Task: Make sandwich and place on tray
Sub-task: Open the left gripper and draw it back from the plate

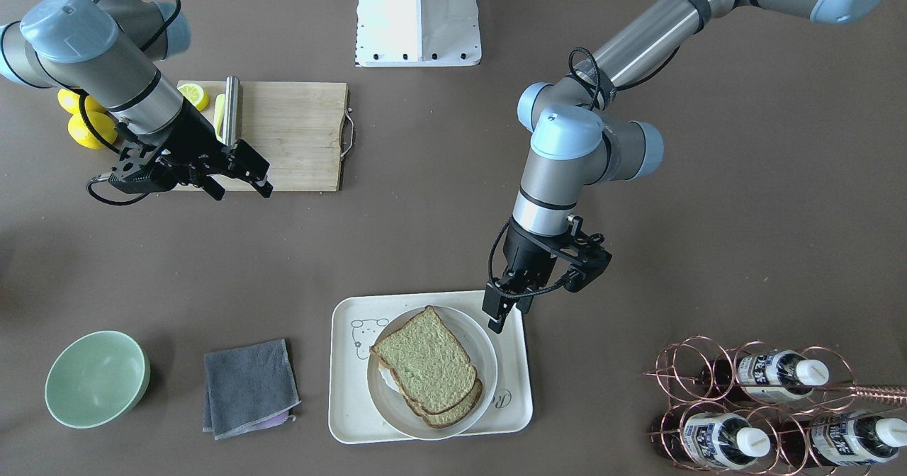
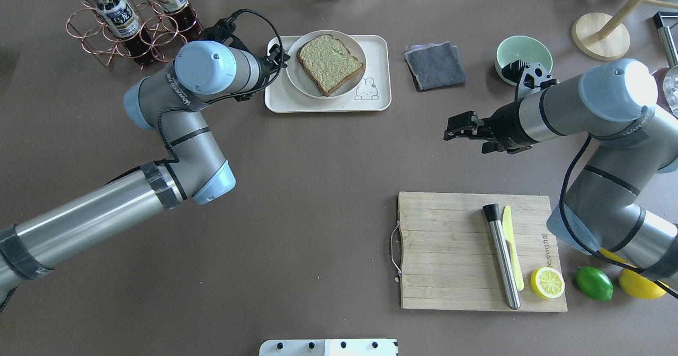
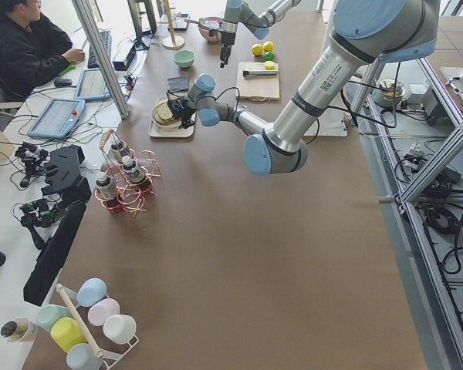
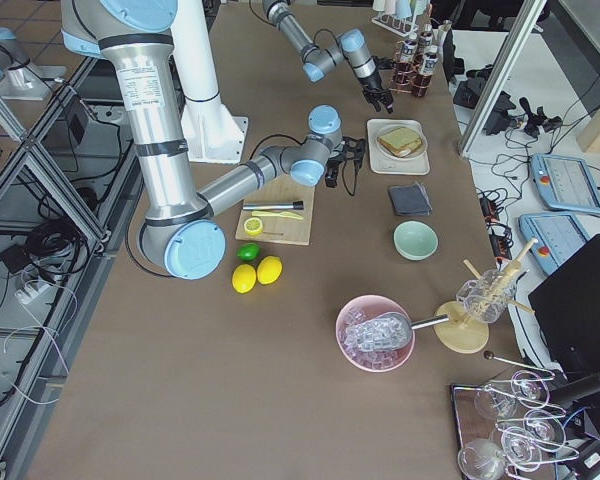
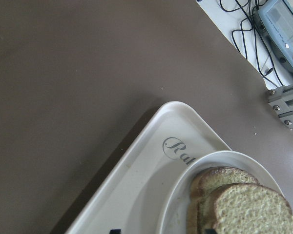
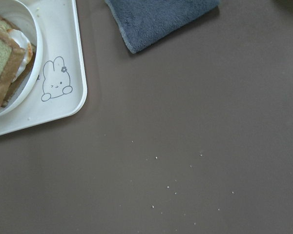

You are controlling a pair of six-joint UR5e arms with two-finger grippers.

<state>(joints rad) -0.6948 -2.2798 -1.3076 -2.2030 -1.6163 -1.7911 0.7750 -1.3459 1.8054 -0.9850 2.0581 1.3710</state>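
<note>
On the table (image 1: 425, 235) the sandwich (image 1: 427, 366) rests plated on the tray (image 1: 347, 409); placement looks done, so my wide, empty left hand (image 1: 502, 315) should lift clear.

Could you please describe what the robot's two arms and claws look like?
Both the left arm and right arm are silver-grey tubes with pale blue joint caps. Black cables loop at the wrists. The left claw and right claw are black, two-fingered.

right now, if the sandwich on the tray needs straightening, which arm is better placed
Left, probably. The left tool hangs open at the edge of the tray, just beside the plate holding the sandwich. The right tool is open too but far off, toward the cutting board.
</note>
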